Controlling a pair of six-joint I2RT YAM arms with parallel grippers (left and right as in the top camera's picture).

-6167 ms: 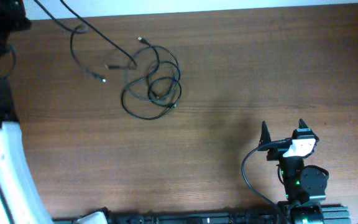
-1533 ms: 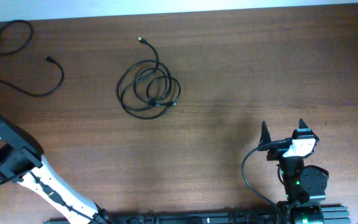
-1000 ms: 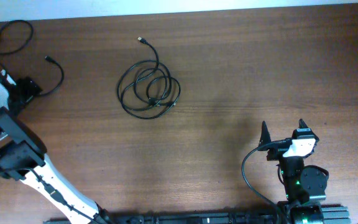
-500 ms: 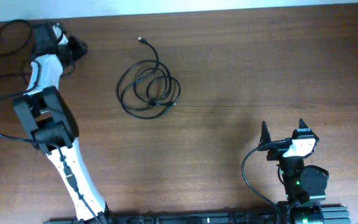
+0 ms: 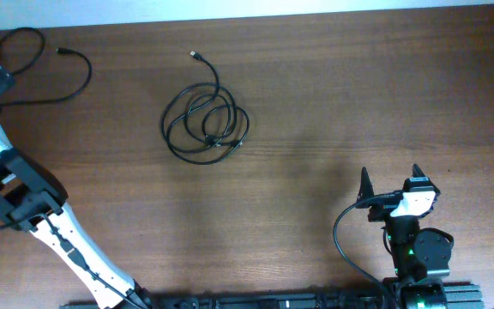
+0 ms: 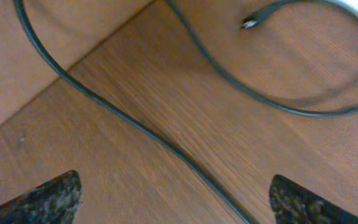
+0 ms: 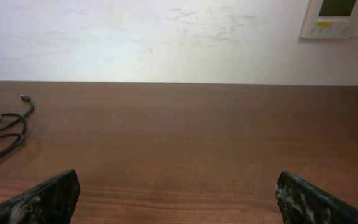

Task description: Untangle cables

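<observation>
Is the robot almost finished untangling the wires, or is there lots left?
It looks about one step in. Done: one cable lies by itself at the top left of the overhead view. In hand: nothing. The left gripper hovers open over that cable, and the right gripper sits open, away from everything. Left: the bundle in the middle is looped together and needs separating.
</observation>
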